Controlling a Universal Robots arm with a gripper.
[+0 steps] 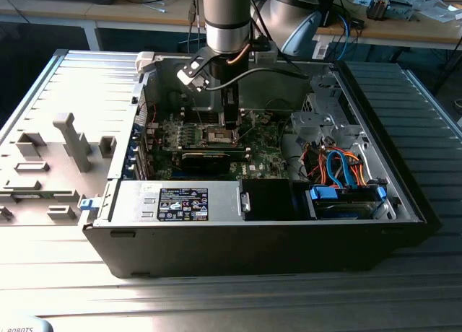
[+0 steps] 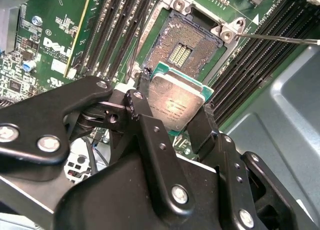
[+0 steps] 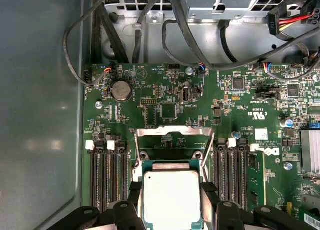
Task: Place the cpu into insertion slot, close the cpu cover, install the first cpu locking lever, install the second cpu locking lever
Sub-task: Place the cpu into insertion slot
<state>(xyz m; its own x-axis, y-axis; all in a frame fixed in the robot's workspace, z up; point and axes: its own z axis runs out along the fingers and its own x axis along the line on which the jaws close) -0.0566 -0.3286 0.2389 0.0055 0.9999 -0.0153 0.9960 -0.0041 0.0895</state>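
My gripper (image 2: 176,104) is shut on the cpu (image 2: 177,101), a small square chip with a silver-grey top and a green rim, pinched at two opposite edges by the black fingers (image 2: 200,127). The chip hangs just off the insertion slot (image 2: 182,47), whose tan and dark pin field lies bare. In the first wrist view the cpu (image 3: 171,197) sits between the fingers of the gripper (image 3: 171,190), and beyond it the cpu cover (image 3: 175,133) stands raised open. A thin locking lever (image 2: 280,38) sticks out beside the slot. In the exterior view the gripper (image 1: 231,121) reaches down over the slot (image 1: 220,136).
The green motherboard (image 1: 263,159) lies inside an open black computer case (image 1: 253,245). Black memory slots (image 3: 107,175) flank the socket on both sides. Cables (image 3: 150,35) and a metal box lie past the board. A long black card (image 1: 206,159) and blue-orange wiring (image 1: 339,169) sit nearby.
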